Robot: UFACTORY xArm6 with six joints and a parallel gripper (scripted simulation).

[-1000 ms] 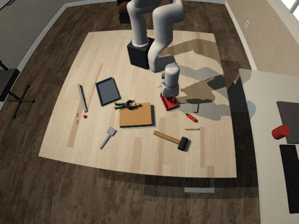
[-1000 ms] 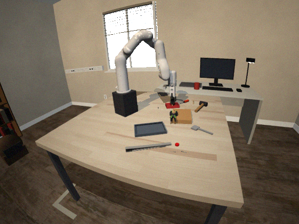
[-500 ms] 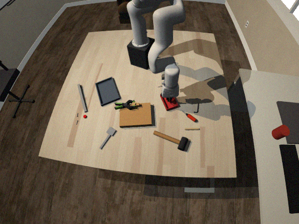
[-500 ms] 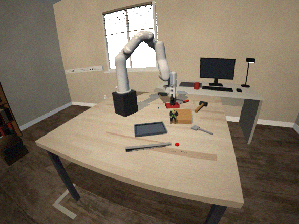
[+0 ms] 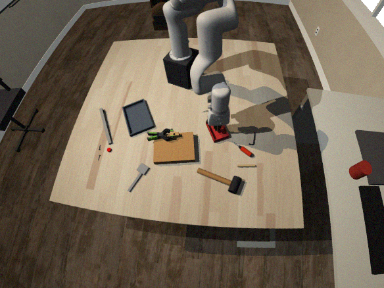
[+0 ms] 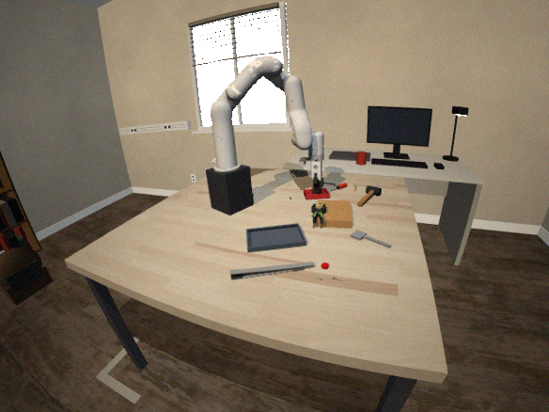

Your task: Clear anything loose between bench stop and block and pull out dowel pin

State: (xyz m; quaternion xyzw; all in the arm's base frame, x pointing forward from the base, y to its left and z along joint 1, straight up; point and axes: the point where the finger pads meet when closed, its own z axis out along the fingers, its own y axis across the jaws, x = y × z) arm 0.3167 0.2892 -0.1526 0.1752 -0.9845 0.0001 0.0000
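Observation:
The tan bench board (image 5: pixel 174 148) lies at the table's middle. At its far edge the small wooden block (image 5: pixel 175 134) sits under the black and green spring clamp (image 5: pixel 161 135); both also show in the exterior view, the clamp (image 6: pixel 319 213) on the board (image 6: pixel 339 213). The stop and the block's hole are too small to make out. My gripper (image 5: pixel 218 127) points straight down over the red tray (image 5: pixel 217 132), right of the board, and is shut on a small thin thing, seemingly the dowel pin, which the fingers hide. In the exterior view the gripper (image 6: pixel 317 184) stands low in the tray (image 6: pixel 316 196).
A grey tray (image 5: pixel 138 117), a metal ruler (image 5: pixel 106 125), a red button (image 5: pixel 109 149) and a scraper (image 5: pixel 139 176) lie to the left. A mallet (image 5: pixel 221 180), a screwdriver (image 5: pixel 243 149), a hex key (image 5: pixel 253 138) and a short wooden stick (image 5: pixel 246 166) lie to the right.

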